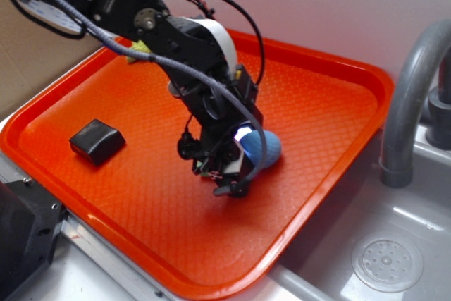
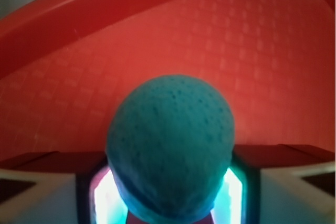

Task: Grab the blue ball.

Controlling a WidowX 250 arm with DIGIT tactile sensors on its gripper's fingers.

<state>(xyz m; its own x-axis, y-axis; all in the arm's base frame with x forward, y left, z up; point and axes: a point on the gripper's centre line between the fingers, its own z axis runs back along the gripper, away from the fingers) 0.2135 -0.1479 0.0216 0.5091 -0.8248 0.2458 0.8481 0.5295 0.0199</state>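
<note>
Wrist view: blue ball round, pitted, teal-blue; jaws pinching it on both sides, on orange tray.

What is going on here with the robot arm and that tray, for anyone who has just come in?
A robot arm is reaching down onto an orange tray beside a sink, working on a blue ball. The gripper sits around the ball: the wrist view shows a finger on each side of it, close against it. Whether the ball is lifted off the tray cannot be told. A small black block lies apart on the tray, untouched.
</note>
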